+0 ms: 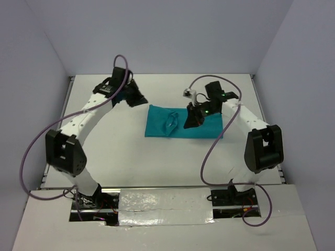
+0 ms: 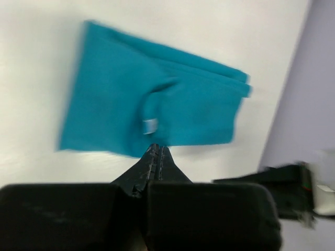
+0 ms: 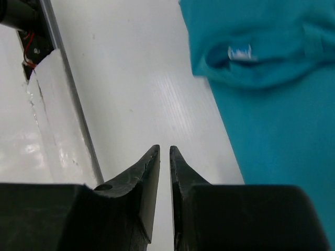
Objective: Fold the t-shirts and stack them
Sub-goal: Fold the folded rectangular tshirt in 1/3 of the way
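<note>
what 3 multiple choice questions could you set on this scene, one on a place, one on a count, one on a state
1. Where on the table is the teal shirt?
A. mid-table, lying flat
B. draped over the far edge
C. on the shiny strip by the arm bases

2. How many garments are in view?
A. two
B. one
C. three

3. How is the left gripper?
A. wide open
B. shut on the shirt
C. shut, holding nothing

Answers:
1. A, the top view shows it folded flat in the middle.
2. B, no other cloth shows in any view.
3. C, its wrist view shows the fingers pressed together with no cloth between them.
</note>
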